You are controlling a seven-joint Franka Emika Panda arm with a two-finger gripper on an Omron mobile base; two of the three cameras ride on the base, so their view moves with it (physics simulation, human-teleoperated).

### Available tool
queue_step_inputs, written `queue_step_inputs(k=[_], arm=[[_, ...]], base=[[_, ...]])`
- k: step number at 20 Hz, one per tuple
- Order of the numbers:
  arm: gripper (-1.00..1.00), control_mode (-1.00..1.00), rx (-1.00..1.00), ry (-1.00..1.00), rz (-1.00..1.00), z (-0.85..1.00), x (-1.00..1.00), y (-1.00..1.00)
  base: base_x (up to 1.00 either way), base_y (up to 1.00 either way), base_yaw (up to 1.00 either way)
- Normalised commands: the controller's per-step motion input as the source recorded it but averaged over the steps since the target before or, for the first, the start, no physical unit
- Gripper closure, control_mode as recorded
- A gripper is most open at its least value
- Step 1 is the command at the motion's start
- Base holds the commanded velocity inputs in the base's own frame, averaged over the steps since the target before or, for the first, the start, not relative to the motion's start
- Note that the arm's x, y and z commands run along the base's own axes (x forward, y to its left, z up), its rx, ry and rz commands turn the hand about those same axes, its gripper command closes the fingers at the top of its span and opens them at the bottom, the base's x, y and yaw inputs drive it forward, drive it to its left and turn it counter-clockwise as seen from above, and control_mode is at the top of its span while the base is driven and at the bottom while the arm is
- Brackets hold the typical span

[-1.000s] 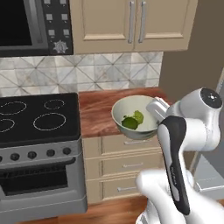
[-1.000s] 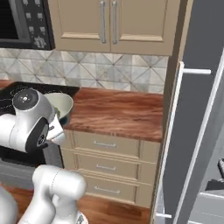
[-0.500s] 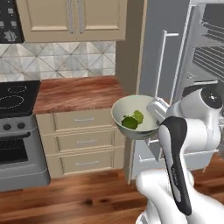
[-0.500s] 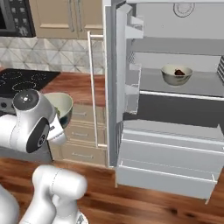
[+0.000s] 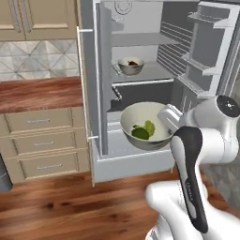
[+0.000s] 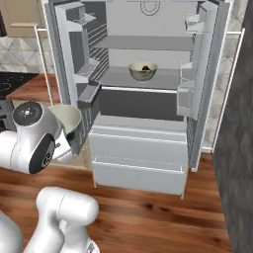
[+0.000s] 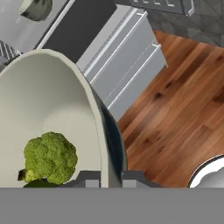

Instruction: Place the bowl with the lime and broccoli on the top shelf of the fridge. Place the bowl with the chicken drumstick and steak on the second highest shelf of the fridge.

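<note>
**Grey-green bowl carried low, top shelf above and ahead**

Pale ceramic, the bowl with the lime and broccoli [image 5: 146, 125] hangs pinched by its rim in the gripper [image 7: 110, 177], before the open fridge [image 6: 143, 94]. Its target, the top shelf [image 5: 143, 39], lies well above and beyond; the meat bowl [image 6: 143, 71] occupies the shelf below.

**Kitchen around the work area**

A wooden tabletop [image 5: 37, 93] ran along the left, touching a tiled backsplash [image 5: 40, 58] behind it. Three beige drawers [image 5: 42, 143] with small bar handles were stacked under it. Beige wall cabinets [image 5: 37, 18] hung above the backsplash. The floor [image 6: 163, 217] was reddish-brown wood planking, seen also in the hand view [image 7: 175, 109]. In the right base view a black stovetop [image 6: 12, 84] showed at the left edge, next to the tabletop [image 6: 34, 89]. A dark grey wall [image 6: 239, 148] stood at the right.
</note>
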Motion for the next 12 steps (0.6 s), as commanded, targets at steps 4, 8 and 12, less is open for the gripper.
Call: queue_step_inputs(k=[4, 8, 12], arm=[[1.00, 1.00, 0.00, 0.00, 0.00, 0.00, 0.00, 0.00], [1.00, 1.00, 0.00, 0.00, 0.00, 0.00, 0.00, 0.00], [1.00, 1.00, 0.00, 0.00, 0.00, 0.00, 0.00, 0.00]], base=[[0.83, -0.62, -0.17], [0.74, -0.29, -0.13], [0.74, 0.01, -0.07]])
